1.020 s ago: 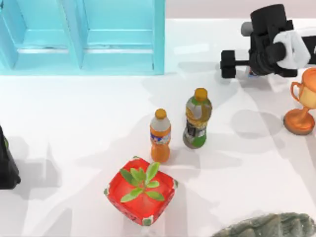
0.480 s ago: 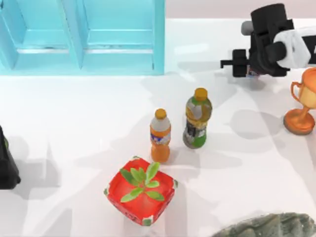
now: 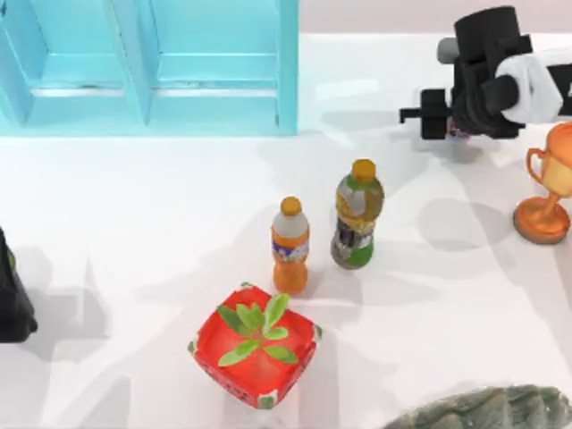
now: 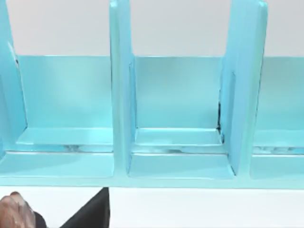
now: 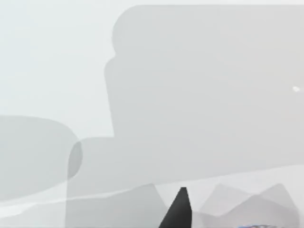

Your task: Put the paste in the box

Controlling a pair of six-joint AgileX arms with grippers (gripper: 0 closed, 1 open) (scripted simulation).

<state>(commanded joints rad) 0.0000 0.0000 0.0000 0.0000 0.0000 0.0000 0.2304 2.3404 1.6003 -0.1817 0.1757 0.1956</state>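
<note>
Two fingers of my right gripper (image 3: 422, 114) are drawn narrow at the far right of the table (image 3: 134, 223), just beside the orange trophy (image 3: 547, 192). The paste (image 3: 454, 134) is tucked under the gripper there, with a mere sliver of its pale label peeping out in the top view. I judge that I am closed on it, though the contact itself is hidden from me. My left gripper (image 3: 11, 308) is parked at the table's left edge.

The step in hand, as I read it, is securing the hold before carrying. To do it well I should keep the squeeze firm but not crushing, since a small glue bottle can tilt or slip between flat pads. I should then lift straight up before travelling, so the base clears the table and I do not clip the trophy. The turquoise box (image 3: 286, 71) stands well apart, along the far edge toward the left. A high path along that far edge would keep me clear of the two orange-capped drink bottles (image 3: 290, 243) (image 3: 359, 214) standing mid-table. Over the box, I should centre above one compartment, away from its upright dividers, and lower before letting go.
</note>
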